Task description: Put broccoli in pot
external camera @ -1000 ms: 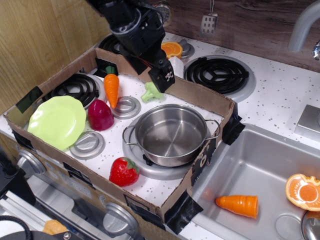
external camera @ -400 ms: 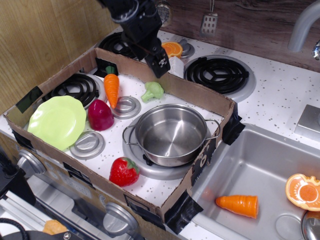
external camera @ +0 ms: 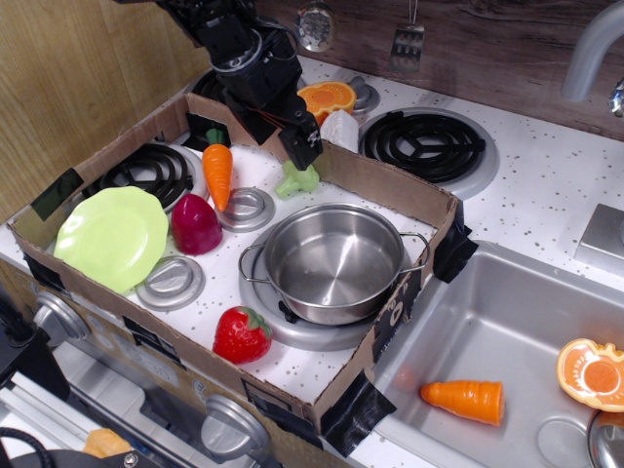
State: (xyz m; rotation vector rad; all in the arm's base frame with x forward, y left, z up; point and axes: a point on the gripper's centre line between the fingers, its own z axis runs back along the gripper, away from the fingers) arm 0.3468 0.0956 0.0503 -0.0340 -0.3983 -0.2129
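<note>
The broccoli [external camera: 297,180], a small pale-green floret, lies on the white stove top inside the cardboard box, just behind the pot. The pot [external camera: 333,261] is round shiny steel with wire loop handles; it stands empty on the front right burner. My gripper [external camera: 301,149] comes down from the upper left and hangs right above the broccoli's head, its black fingertips [external camera: 305,154] almost touching it. It looks open and holds nothing.
The cardboard box wall [external camera: 390,190] runs close behind the broccoli. Inside the box are a carrot [external camera: 217,171], a dark red vegetable [external camera: 195,224], a lime plate [external camera: 110,237] and a strawberry [external camera: 241,333]. An orange slice [external camera: 330,97] lies behind the box, and the sink [external camera: 507,331] is at right.
My gripper rose and drew back, then came down and left to just over the broccoli. The broccoli has barely shifted.
</note>
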